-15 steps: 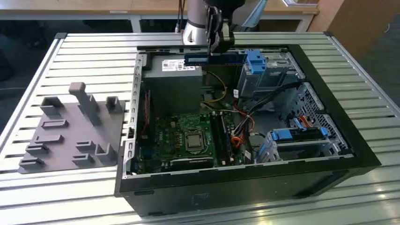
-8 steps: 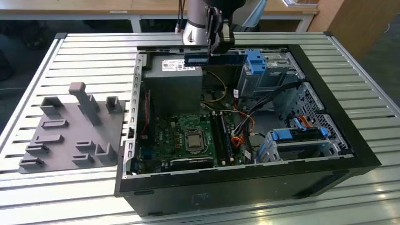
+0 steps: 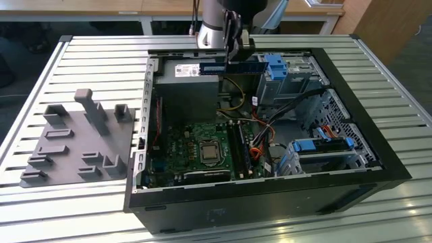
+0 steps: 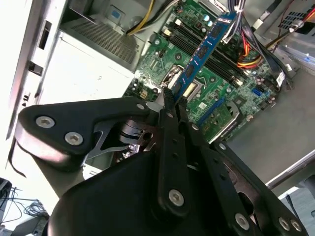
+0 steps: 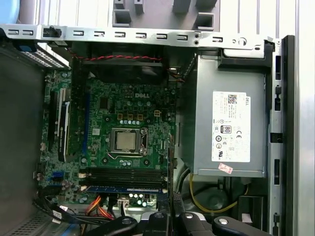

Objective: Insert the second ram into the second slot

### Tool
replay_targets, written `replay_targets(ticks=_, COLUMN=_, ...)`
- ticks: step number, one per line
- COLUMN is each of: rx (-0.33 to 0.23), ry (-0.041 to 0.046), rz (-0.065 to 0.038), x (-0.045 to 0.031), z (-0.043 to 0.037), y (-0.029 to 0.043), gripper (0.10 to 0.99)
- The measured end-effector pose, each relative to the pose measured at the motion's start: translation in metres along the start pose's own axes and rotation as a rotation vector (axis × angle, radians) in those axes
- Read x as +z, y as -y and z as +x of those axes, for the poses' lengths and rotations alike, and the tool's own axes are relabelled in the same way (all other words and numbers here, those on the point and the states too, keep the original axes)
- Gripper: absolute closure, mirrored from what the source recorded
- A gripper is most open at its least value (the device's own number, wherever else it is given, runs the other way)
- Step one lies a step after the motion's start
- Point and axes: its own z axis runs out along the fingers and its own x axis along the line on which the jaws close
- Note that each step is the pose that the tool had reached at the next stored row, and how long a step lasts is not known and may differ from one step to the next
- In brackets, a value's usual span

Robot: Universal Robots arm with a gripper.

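My gripper (image 3: 236, 54) is shut on the second ram (image 3: 233, 68), a thin blue stick held level above the far side of the open computer case, over the power supply. In the second wrist view the ram (image 4: 204, 46) sticks out from the fingertips (image 4: 170, 101) over the green motherboard. In the first wrist view it shows edge-on as a blue strip (image 5: 125, 189) beside the dark memory slots (image 5: 123, 175). Those slots (image 3: 242, 149) lie right of the processor socket, well below the stick. I cannot tell which slot is the second.
The black case (image 3: 270, 197) lies open on a slatted metal table. The grey power supply (image 3: 185, 86) fills its far left. Loose cables (image 3: 260, 136) and blue drive brackets (image 3: 317, 147) crowd the right side. A grey fixture plate (image 3: 78, 142) lies on the exterior view's left.
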Motion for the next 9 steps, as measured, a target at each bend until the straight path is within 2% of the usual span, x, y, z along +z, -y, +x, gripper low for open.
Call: replay_targets(ticks=9, rx=0.0, ry=-0.0005, rz=0.0, x=-0.0004, z=0.0216, y=-0.0006, gripper=0.949)
